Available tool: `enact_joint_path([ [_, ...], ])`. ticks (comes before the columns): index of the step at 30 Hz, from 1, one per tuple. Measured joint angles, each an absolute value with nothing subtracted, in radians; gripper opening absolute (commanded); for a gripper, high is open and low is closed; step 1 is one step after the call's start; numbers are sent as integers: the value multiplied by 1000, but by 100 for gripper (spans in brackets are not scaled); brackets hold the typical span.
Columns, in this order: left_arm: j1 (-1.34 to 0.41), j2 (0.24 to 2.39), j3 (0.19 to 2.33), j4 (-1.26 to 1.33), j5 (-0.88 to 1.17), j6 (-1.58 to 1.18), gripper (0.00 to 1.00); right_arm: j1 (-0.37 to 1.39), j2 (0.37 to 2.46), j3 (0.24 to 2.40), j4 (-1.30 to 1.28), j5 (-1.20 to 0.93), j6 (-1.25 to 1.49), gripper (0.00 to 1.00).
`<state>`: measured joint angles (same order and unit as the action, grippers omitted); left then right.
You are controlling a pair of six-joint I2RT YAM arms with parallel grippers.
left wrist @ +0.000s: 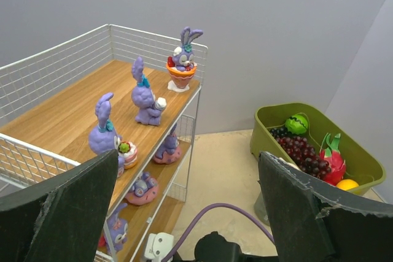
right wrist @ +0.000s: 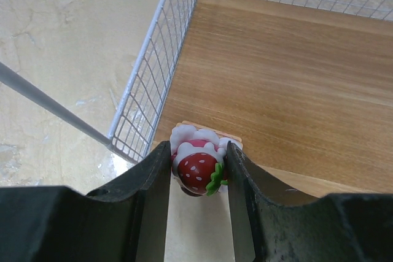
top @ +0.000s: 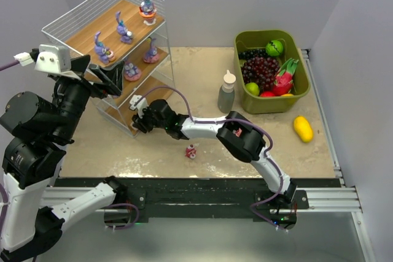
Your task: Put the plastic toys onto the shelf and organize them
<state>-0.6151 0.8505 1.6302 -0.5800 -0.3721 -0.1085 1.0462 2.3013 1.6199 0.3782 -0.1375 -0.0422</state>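
The shelf [top: 80, 32] stands at the back left. Three purple bunnies [top: 124, 29] stand on its top board and three on the middle one; they also show in the left wrist view [left wrist: 146, 95]. My right gripper [top: 139, 118] is at the front edge of the bottom board [right wrist: 295, 78], opening around a red-and-white strawberry cake piece [right wrist: 199, 167]. A small red-and-white toy [top: 191, 151] lies on the table by the right arm. My left gripper [top: 104, 79] hovers open and empty beside the shelf's front [left wrist: 189, 159].
An olive-green bin [top: 270, 104] of fake fruit sits at the back right. A grey bottle [top: 226, 92] stands left of it. A yellow lemon [top: 303, 129] lies near the right edge. The shelf's wire side wall [right wrist: 153, 78] is just left of my right gripper.
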Motion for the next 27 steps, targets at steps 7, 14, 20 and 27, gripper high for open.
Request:
enact_joint_path([
  [7, -615, 847, 1630, -587, -374, -109, 99, 1061, 2305, 1622, 379, -106, -52, 56],
  [14, -615, 844, 1629, -587, -375, -109, 100, 1072, 2305, 1622, 389, -70, -69, 62],
  [20, -615, 844, 1627, -587, -375, -109, 99, 1073, 2305, 1623, 390, -63, -67, 67],
  [27, -615, 844, 1626, -587, -375, -109, 100, 1073, 2295, 1606, 396, -42, -54, 77],
])
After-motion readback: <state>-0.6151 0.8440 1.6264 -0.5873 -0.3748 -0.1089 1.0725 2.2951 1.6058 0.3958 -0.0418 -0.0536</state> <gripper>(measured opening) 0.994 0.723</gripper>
